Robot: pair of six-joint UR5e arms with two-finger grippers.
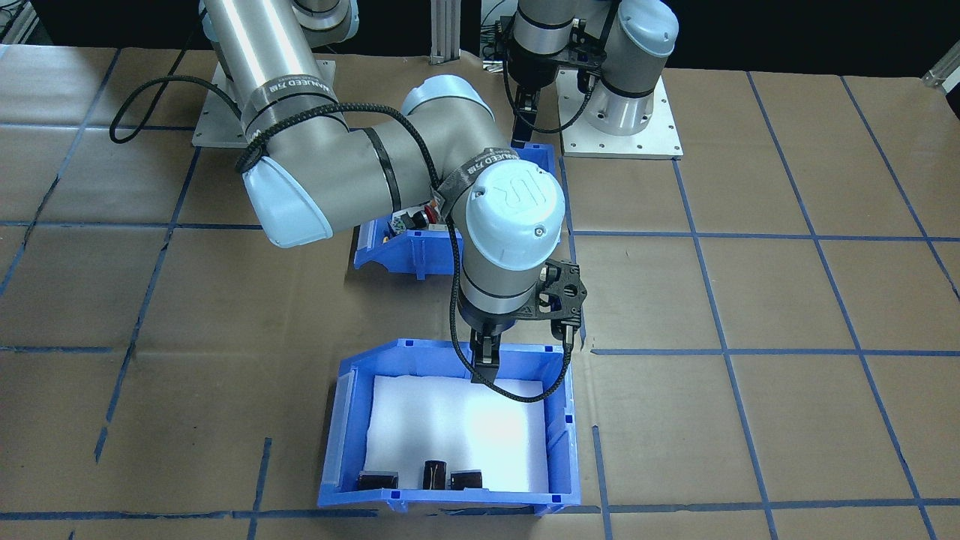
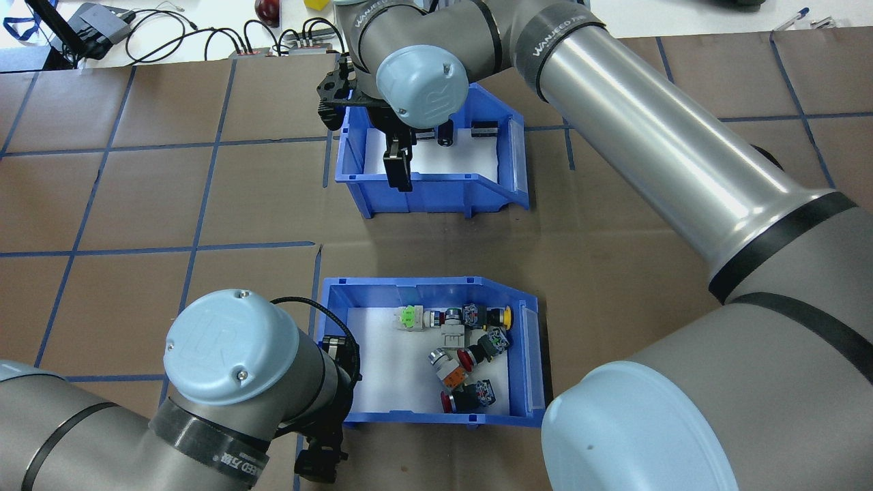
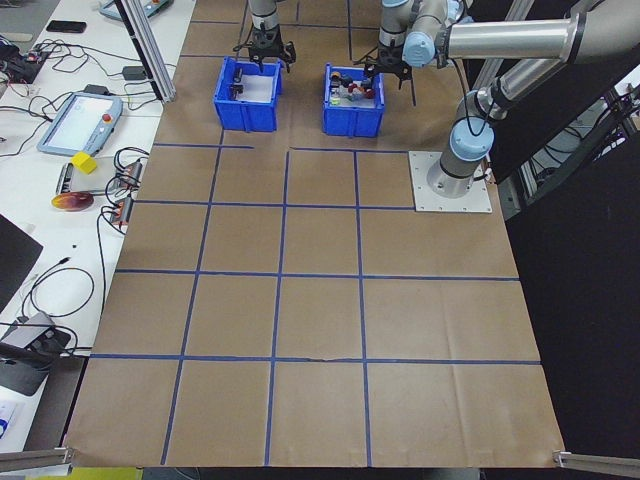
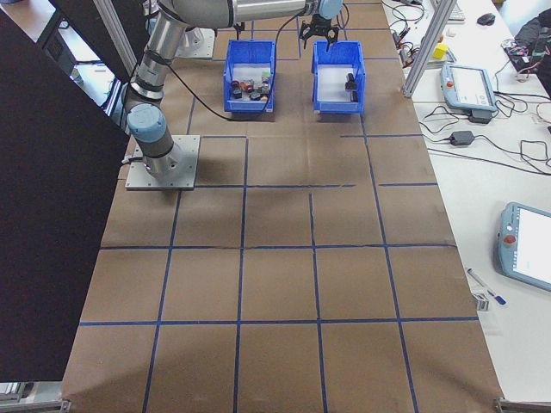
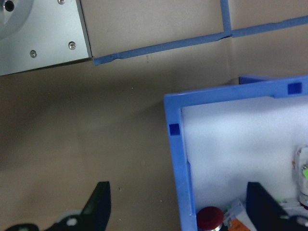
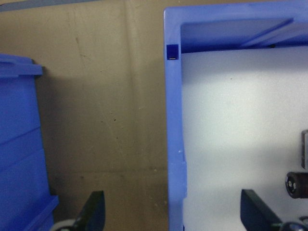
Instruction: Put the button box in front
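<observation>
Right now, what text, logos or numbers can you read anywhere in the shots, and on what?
"UR": raised logo on the right arm's blue joint cap, mirrored in the front-facing view.
"UR": same logo on the left arm's joint cap.
"WANJEED": black strap on the right arm; the characters after it are too small to read.
Button box parts: markings too small.

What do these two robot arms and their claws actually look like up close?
Both arms are shiny silver tubes with pale blue round joint caps embossed "UR". The right arm wears dark straps with white lettering and a black cable looping along it. The left gripper and right gripper are black, each with two flat fingers.
</observation>
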